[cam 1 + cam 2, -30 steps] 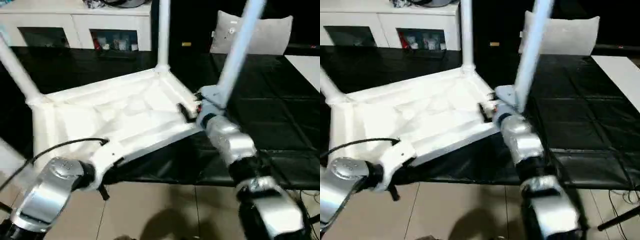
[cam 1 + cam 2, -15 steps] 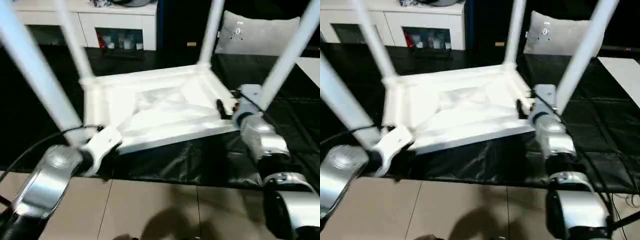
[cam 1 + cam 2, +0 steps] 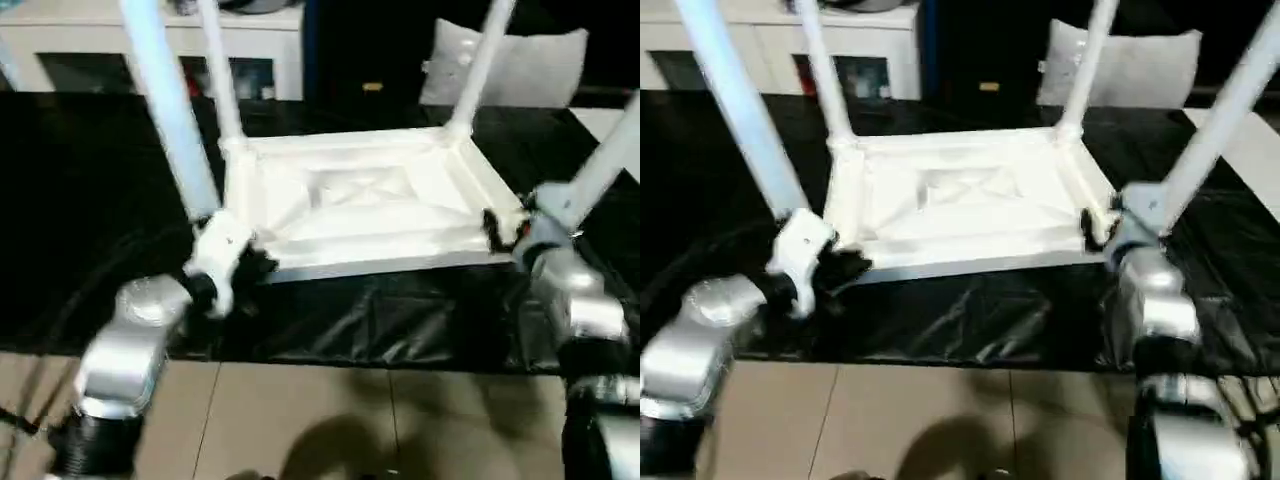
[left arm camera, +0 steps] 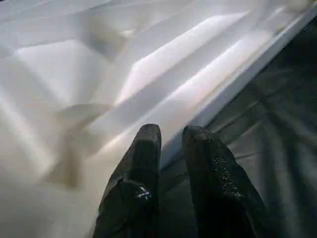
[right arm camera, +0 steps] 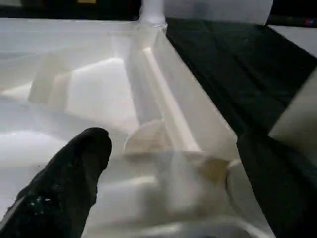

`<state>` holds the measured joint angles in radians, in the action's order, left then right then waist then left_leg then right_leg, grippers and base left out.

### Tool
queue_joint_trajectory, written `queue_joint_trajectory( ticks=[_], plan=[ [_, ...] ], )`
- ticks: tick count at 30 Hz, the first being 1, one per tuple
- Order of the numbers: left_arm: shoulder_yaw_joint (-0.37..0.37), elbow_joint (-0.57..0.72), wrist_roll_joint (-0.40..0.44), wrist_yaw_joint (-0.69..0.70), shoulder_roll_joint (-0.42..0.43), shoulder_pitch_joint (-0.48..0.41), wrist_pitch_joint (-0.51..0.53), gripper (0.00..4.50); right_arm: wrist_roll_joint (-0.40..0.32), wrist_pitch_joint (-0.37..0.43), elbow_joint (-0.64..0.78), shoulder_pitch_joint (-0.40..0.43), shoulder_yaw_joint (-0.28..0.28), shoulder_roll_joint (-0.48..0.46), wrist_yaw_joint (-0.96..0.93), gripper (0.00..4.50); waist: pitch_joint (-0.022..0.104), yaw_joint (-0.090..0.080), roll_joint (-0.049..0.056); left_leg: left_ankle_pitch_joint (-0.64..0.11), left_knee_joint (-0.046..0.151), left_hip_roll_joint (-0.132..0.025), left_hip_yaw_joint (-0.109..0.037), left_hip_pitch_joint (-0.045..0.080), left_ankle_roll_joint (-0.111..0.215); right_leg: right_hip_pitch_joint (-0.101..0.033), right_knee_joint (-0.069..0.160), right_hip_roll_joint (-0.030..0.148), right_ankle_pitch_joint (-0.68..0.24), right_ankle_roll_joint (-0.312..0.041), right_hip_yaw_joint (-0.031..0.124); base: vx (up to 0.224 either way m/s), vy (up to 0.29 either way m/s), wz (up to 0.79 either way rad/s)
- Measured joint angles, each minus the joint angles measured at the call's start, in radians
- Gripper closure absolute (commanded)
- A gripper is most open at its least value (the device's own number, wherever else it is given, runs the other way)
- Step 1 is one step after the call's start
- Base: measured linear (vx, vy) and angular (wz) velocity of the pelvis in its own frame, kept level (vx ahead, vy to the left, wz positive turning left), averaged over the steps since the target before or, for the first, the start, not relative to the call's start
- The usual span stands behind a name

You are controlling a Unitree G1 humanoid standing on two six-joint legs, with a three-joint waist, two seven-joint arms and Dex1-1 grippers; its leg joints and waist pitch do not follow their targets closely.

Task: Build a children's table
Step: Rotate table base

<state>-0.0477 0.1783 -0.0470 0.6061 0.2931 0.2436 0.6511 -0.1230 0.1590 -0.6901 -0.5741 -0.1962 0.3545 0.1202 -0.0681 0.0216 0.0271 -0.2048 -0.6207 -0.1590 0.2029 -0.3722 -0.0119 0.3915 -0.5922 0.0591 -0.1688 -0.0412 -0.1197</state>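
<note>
Upside down on the black worktop [image 3: 90, 200]: white children's table [image 3: 370, 205], legs pointing up. At its near left corner, left claw [image 4: 171, 136], fingers nearly together over the rim. At its near right corner, right claw [image 5: 168, 158] spread wide, straddling that corner.

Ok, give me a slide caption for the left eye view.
Upturned children's table on black sheet, four legs up, both grippers at its near corners.

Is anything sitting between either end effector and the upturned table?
Nothing visible. The left end effector is at the tabletop rim, and the right end effector straddles its near corner beside a leg.
</note>
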Motion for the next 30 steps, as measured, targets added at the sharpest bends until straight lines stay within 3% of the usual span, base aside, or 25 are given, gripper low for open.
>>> queue_joint_trajectory(
  ticks=[2,7,11,16,22,30],
  plan=[
    [0.008,0.088,-0.002,-0.034,-0.039,-0.094,-0.022,3.35,-0.002,0.024,0.138,0.072,0.009,-0.021,-0.007,0.00,0.001,-0.007,0.001,0.000,0.000,-0.001,0.000,-0.001,0.000,0.001,-0.001,0.000,-0.002,0.001,0.000,0.000,0.000,0.00],
    [0.005,0.174,-0.027,-0.051,-0.052,-0.247,-0.046,3.06,-0.039,0.046,0.307,0.179,0.066,-0.074,0.052,0.00,0.001,-0.018,-0.001,0.000,0.000,-0.002,0.000,-0.002,0.000,0.004,-0.002,-0.001,-0.002,0.001,-0.001,0.000,0.000,0.00],
    [0.040,0.195,-0.015,-0.115,-0.074,-0.296,-0.078,2.68,-0.122,0.083,0.418,0.254,0.101,-0.108,0.162,0.00,0.002,-0.018,-0.005,0.000,-0.001,-0.002,0.000,-0.002,0.000,0.002,0.001,-0.001,-0.002,0.002,-0.001,0.000,0.000,0.00],
    [0.105,0.207,0.046,-0.269,-0.135,-0.356,-0.088,2.41,-0.161,0.131,0.585,0.339,0.154,-0.117,0.226,0.00,0.002,-0.020,-0.005,0.000,0.000,-0.002,-0.003,0.002,0.000,-0.007,0.014,-0.003,-0.001,0.003,-0.002,0.000,0.000,0.00],
    [0.132,0.221,0.092,-0.417,-0.190,-0.369,-0.102,2.13,-0.222,0.213,0.732,0.459,0.262,-0.118,0.325,0.00,0.003,-0.020,-0.006,-0.003,0.000,-0.001,-0.003,0.003,0.004,-0.011,0.018,-0.002,-0.003,0.006,-0.003,0.000,0.000,0.00],
    [0.162,0.149,0.068,-0.437,-0.196,-0.255,-0.150,1.63,-0.230,0.248,0.810,0.493,0.282,-0.117,0.337,0.00,0.004,-0.022,-0.007,-0.003,0.000,0.000,-0.004,0.003,0.004,-0.012,0.018,-0.002,-0.003,0.007,-0.003,0.000,0.000,0.00]
  ],
)
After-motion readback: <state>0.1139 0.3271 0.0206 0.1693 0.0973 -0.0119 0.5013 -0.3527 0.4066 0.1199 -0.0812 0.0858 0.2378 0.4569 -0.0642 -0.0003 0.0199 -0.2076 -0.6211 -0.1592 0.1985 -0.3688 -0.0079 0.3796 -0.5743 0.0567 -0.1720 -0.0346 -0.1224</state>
